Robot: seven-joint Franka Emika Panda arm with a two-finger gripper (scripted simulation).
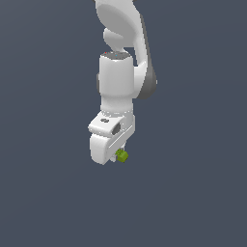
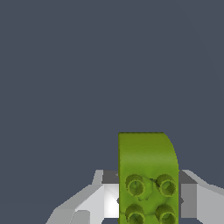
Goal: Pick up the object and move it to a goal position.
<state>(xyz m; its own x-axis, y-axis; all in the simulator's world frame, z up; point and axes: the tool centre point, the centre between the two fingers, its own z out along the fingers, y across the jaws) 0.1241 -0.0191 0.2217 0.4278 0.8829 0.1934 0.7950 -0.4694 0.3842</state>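
The object [image 1: 122, 156] is a tiny lime-green blocky piece, peeking out under the white hand of the arm in the exterior view. In the wrist view the object [image 2: 148, 175] fills the space between the two grey-white fingers [image 2: 92, 201], showing round studs on its face and a rounded corner. My gripper [image 1: 119, 154] is shut on it, one finger pressed to each side. The arm hangs straight down from above, and most of the fingers are hidden behind the hand in the exterior view.
Only a uniform dark blue-grey background surrounds the arm in both views. No table edge, container or other thing shows.
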